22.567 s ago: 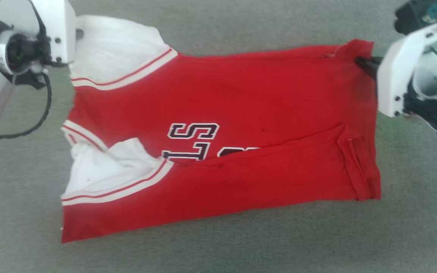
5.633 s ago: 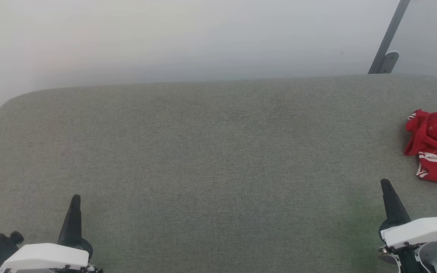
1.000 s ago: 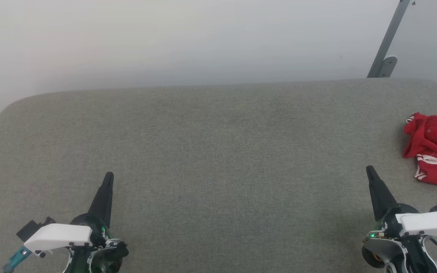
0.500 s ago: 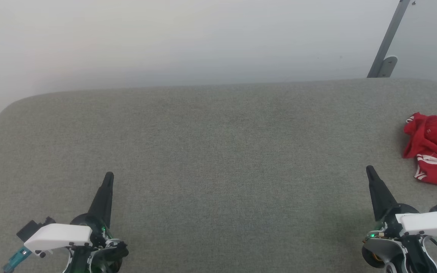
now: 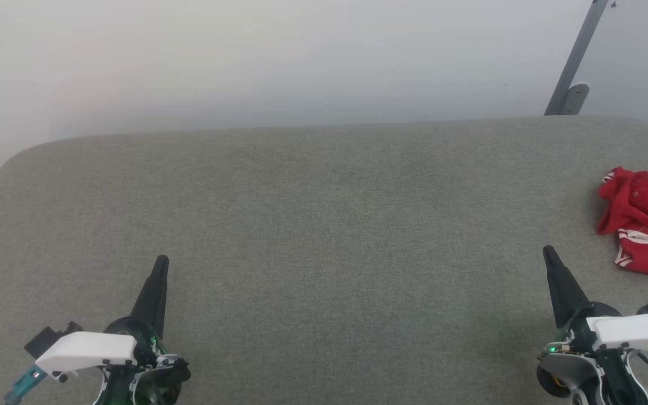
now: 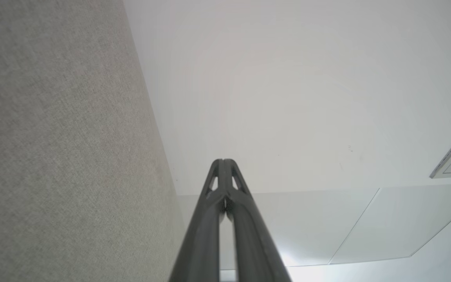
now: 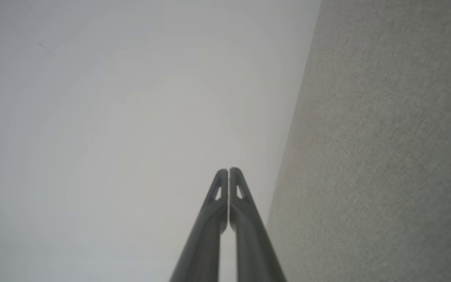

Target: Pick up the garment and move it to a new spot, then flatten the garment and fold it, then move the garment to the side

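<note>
1 garment [image 5: 647, 219]: bright red, bunched in a loose heap, not flat. It lies on top of the grey fabric surface [image 5: 324, 225] at the far right of the head view, and the picture edge cuts off its right part. 2 red-and-white striped bands show along its lower left side, plus a bit of white trim at its upper left corner. Neither gripper touches it.

2 grippers, both low in the head view and well apart from each other.

- The right gripper [image 5: 548, 250] is near the garment, below and left of it in the head view, with bare surface between them. Its fingers are pressed together into 1 dark point and hold nothing. In the right wrist view its 2 fingers [image 7: 210, 227] meet at the tips, with grey surface on that view's right and pale wall [image 7: 112, 98] on its left.
- The left gripper [image 5: 161, 260] is at the lower left, well apart from the garment, with its fingers together and empty. In the left wrist view its 2 fingers [image 6: 206, 219] touch at the tips, with grey surface on that view's left and white wall on the right.

Each gripper has 1 white housing [image 5: 85, 349] behind its fingers and 1 small green light [image 5: 152, 339] at the wrist.

1 pale wall stands behind the surface. 1 grey metal post [image 5: 574, 62] leans at the upper right of the head view, with a rounded bracket at its foot just behind the surface's far edge. The far left corner of the surface is rounded.
</note>
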### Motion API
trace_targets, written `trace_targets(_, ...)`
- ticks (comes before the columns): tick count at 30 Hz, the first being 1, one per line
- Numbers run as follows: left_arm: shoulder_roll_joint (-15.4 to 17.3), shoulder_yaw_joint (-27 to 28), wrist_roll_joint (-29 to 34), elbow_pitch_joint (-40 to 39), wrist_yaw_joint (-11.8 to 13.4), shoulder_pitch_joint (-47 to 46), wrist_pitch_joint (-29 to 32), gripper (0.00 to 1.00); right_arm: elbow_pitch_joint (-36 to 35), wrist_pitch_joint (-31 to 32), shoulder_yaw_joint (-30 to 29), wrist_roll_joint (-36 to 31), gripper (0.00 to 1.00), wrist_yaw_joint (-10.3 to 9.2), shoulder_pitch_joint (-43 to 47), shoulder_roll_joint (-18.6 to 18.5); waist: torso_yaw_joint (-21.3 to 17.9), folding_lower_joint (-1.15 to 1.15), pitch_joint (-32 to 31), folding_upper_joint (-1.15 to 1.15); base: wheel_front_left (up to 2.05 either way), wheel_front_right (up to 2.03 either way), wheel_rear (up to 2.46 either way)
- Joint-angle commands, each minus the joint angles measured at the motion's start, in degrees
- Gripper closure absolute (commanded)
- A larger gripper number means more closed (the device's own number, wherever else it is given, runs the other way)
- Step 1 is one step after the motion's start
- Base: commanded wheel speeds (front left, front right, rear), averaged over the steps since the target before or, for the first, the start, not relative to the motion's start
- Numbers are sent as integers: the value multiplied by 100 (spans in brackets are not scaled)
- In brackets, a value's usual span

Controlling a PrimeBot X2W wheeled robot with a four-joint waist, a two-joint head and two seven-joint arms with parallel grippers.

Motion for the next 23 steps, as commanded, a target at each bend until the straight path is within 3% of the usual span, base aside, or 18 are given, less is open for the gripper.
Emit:
trace_targets(1,-10,1,-21,-3,-17,-63,16,100,-16,12,-2,25,100,0,-25,17,0,0,0,0,0,0,0)
trace_targets(23,-10,0,-21,-3,-17,-63,16,100,-15,12,-1,26,100,0,-25,17,0,0,0,0,0,0,0)
